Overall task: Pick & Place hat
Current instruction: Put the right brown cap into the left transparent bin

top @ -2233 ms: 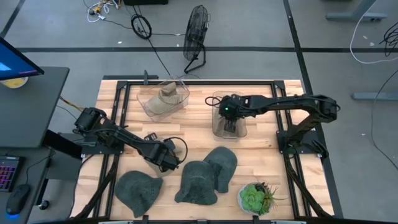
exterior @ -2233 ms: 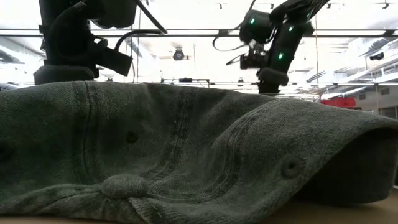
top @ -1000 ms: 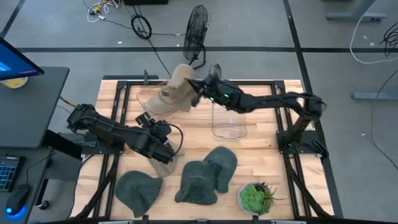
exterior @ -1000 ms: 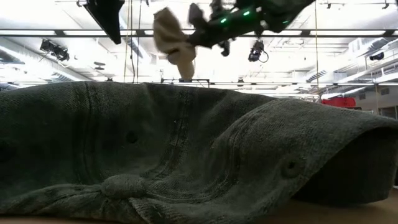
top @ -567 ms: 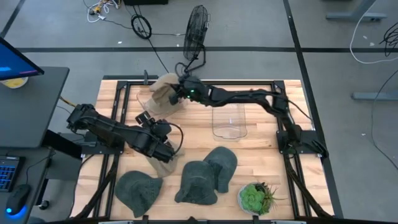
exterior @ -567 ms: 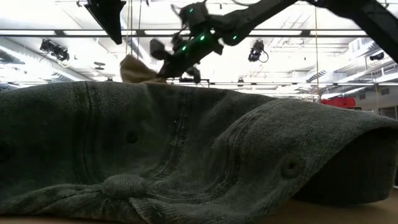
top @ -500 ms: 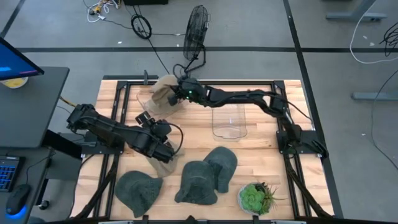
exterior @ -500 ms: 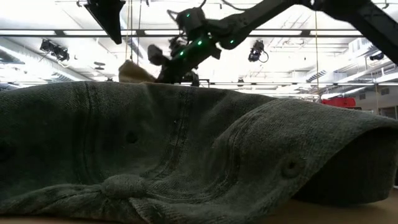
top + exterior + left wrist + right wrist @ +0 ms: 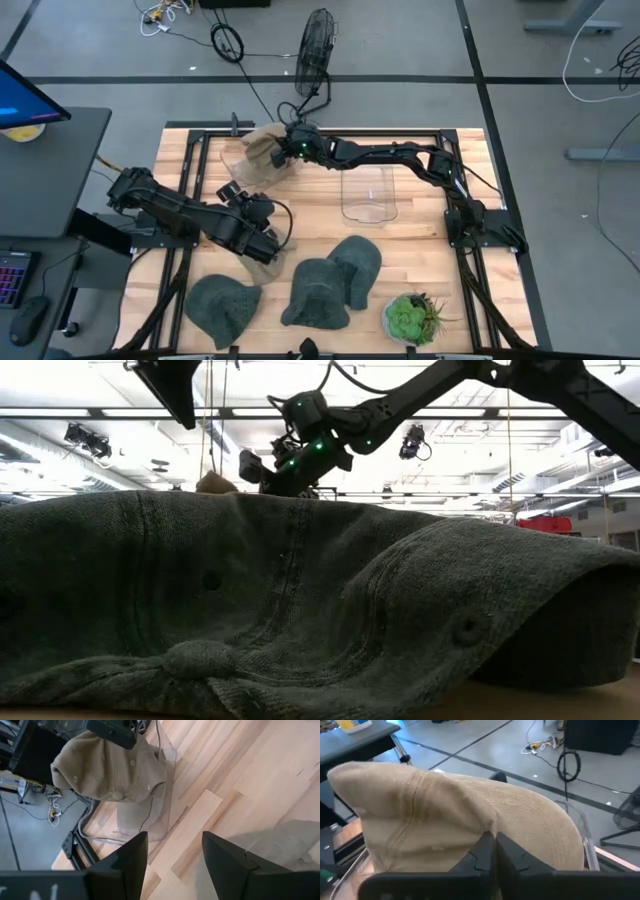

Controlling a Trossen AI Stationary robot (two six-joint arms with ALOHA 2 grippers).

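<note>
Since two seconds ago my right gripper (image 9: pixel 285 150) has swung from the empty clear bin (image 9: pixel 367 195) at the table's centre out to 11 o'clock, bringing the tan hat (image 9: pixel 262 145) down into the other clear container (image 9: pixel 236 170). My fingers (image 9: pixel 487 847) are pinched narrow on the hat's fabric, so release is what remains, I judge. My left gripper (image 9: pixel 262 245), fingers wide and holding nothing, waits at 7 o'clock beside the grey hats (image 9: pixel 320 290).

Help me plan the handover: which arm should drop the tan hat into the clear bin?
Right. The right gripper is shut on the tan hat above the clear bin. The left gripper is open, down by the green hats.
</note>
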